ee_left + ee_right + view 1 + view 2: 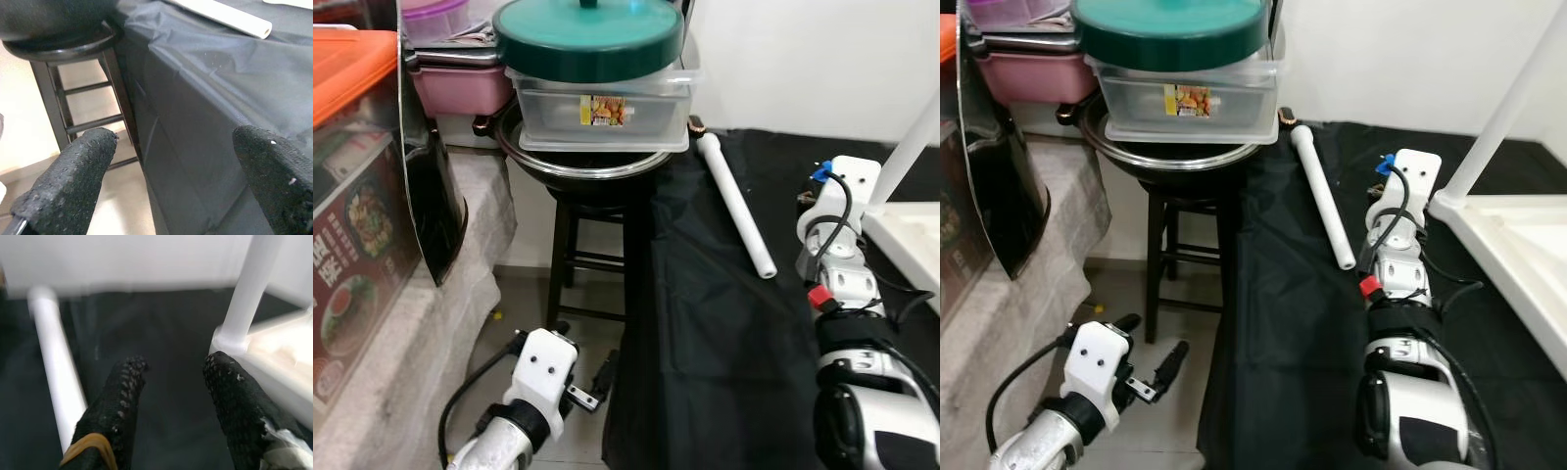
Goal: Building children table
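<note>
The right hand (171, 396) hangs over the black-covered desk (1273, 323), fingers spread and empty, between the loose white table leg (1322, 196) to its left and the white tabletop (1518, 245) to its right. The tabletop lies upside down with one fitted leg (1508, 108) standing up from its far-left corner. The loose leg lies flat, running from far to near, with its near end close to the right wrist.

The left hand (1151, 367) hangs low off the desk's left side, fingers spread wide and empty, above the floor beside the black stool (592, 245).

Risks, as judged:
- The loose leg is round and unrestrained. A sideways nudge from the right hand could roll it left toward the desk's edge, where the cloth drops away.
- The cloth is loose and creased. A dragging finger could pull it and shift the parts.
- The stool carries a stacked pan, clear container (602, 108) and green lid (589, 34), so a left-arm swing could topple them.

Clearance: open cloth lies between the loose leg and the tabletop. The left side is crowded.
</note>
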Motion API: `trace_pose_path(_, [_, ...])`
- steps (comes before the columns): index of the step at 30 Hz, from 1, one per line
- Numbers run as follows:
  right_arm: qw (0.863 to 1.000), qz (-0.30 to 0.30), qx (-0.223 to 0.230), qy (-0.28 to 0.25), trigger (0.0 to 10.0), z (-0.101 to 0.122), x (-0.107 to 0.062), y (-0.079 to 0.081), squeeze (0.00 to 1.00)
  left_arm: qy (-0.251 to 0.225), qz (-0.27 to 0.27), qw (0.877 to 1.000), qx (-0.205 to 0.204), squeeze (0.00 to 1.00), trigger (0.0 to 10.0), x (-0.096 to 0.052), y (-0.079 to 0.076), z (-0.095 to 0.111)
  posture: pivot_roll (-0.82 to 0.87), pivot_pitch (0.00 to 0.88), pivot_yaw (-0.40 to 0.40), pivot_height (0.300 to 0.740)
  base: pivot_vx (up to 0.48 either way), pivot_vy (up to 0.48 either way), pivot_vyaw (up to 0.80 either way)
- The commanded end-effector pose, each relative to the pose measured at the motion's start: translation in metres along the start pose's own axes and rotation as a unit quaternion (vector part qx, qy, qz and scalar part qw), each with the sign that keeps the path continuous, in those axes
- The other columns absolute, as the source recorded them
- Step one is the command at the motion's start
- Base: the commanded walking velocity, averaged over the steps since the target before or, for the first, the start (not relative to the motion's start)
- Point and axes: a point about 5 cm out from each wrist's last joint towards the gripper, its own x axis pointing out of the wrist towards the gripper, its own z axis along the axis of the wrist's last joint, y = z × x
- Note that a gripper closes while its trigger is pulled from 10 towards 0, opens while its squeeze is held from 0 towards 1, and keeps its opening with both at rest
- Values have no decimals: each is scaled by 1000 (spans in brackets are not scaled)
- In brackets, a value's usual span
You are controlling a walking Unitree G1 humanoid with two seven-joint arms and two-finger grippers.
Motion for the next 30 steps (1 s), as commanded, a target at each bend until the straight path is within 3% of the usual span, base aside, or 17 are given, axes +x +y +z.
trace_pose_path(1, [999, 5, 19, 47, 10000, -8, 4, 4, 0, 10, -15, 1000, -1, 0, 10000, -6, -5, 1, 132, 205, -87, 740, 0, 0, 0])
trace_pose_path(3, [999, 5, 19, 47, 10000, -8, 4, 4, 0, 10, -15, 1000, -1, 0, 10000, -6, -5, 1, 132, 205, -87, 740, 0, 0, 0])
trace_pose_path(7, [994, 68, 29, 85, 10000, -4, 3, 42, 0, 14, -17, 1000, -7, 0, 10000, -16, -10, 6, 135, 236, -103, 740, 0, 0, 0])
trace_pose_path(15, [988, 101, 31, 115, 10000, -5, -2, 65, 0, 23, -22, 999, -8, 0, 10000, -21, -14, 9, 133, 243, -114, 740, 0, 0, 0])
trace_pose_path(21, [985, 103, 42, 131, 10000, -9, -4, 70, 0, 28, -23, 999, -10, 0, 10000, -23, -14, 9, 134, 242, -116, 740, 0, 0, 0])
trace_pose_path(30, [988, 98, 43, 111, 10000, 4, 0, 68, 0, 35, -28, 999, -11, 0, 10000, -23, -17, 8, 130, 218, -117, 740, 0, 0, 0])
